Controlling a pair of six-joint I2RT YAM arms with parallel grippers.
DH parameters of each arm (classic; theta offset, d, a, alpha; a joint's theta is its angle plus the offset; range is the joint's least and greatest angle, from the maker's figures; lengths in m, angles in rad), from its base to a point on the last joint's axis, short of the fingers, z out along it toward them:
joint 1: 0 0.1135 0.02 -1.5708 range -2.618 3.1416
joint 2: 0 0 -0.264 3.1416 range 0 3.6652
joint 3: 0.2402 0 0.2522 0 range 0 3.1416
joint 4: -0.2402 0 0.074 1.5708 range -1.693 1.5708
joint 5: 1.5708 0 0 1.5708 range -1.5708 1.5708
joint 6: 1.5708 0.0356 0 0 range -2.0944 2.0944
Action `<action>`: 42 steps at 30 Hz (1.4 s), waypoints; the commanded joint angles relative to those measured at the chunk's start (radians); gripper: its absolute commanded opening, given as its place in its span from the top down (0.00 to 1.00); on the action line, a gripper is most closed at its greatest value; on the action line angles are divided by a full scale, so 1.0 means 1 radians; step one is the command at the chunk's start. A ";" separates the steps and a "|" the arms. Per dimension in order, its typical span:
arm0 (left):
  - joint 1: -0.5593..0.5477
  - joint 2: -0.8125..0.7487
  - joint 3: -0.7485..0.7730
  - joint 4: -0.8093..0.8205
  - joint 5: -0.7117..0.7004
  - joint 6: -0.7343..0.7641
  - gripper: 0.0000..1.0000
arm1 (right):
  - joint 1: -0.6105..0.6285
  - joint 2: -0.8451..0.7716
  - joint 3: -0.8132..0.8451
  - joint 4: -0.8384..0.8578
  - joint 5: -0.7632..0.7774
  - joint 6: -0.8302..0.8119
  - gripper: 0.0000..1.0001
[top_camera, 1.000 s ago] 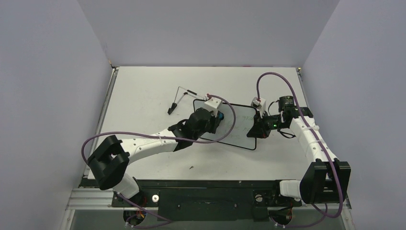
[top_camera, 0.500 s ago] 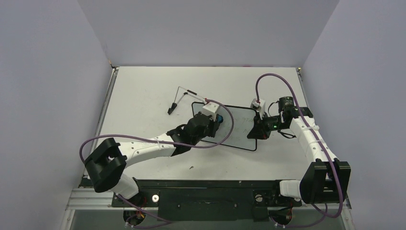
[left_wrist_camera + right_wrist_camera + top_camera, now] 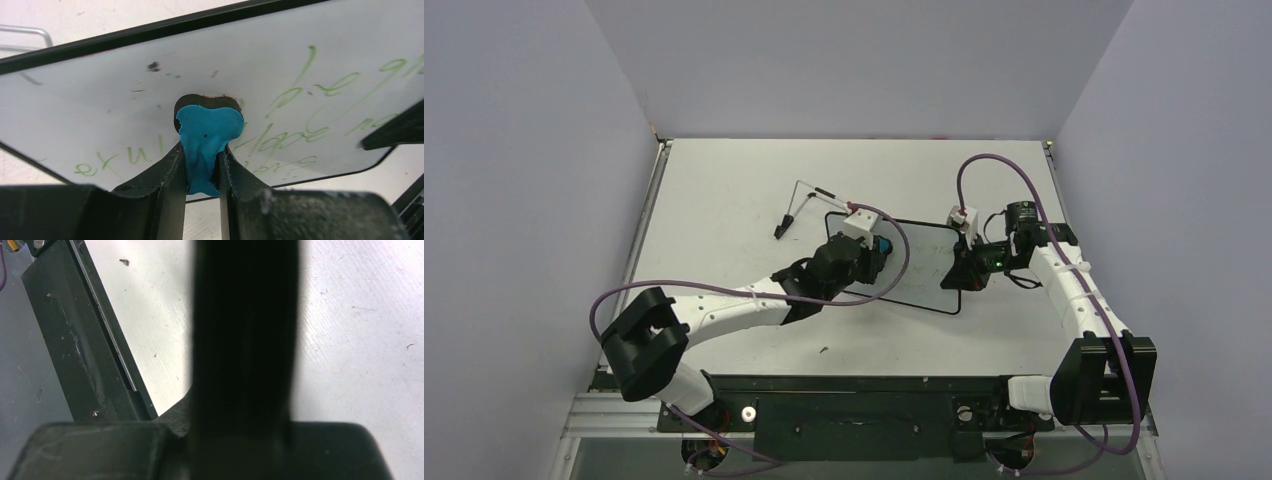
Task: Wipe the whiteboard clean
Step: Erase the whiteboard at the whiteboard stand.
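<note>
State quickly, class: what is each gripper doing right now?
Left gripper: closed on the blue eraser, against the whiteboard.
Right gripper: closed, at the whiteboard's edge; any grip cannot be told.

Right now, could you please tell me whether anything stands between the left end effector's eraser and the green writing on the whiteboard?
Nothing visible does. The blue eraser, pinched in the left end effector, touches the whiteboard, and the green writing lies right beside it on open board.

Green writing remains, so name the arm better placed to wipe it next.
Left: the left gripper is shut on the blue eraser against the whiteboard, beside the green writing; the right gripper sits shut at the board's edge.
</note>
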 commanded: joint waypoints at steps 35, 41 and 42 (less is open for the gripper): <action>-0.051 -0.017 -0.004 0.174 -0.094 -0.040 1.00 | 0.094 -0.073 -0.021 0.123 0.068 0.085 1.00; -0.038 -0.023 -0.022 0.183 -0.139 -0.061 1.00 | 0.093 -0.078 -0.023 0.123 0.069 0.083 1.00; -0.019 -0.033 -0.034 0.182 -0.140 -0.083 1.00 | 0.093 -0.078 -0.023 0.123 0.069 0.082 1.00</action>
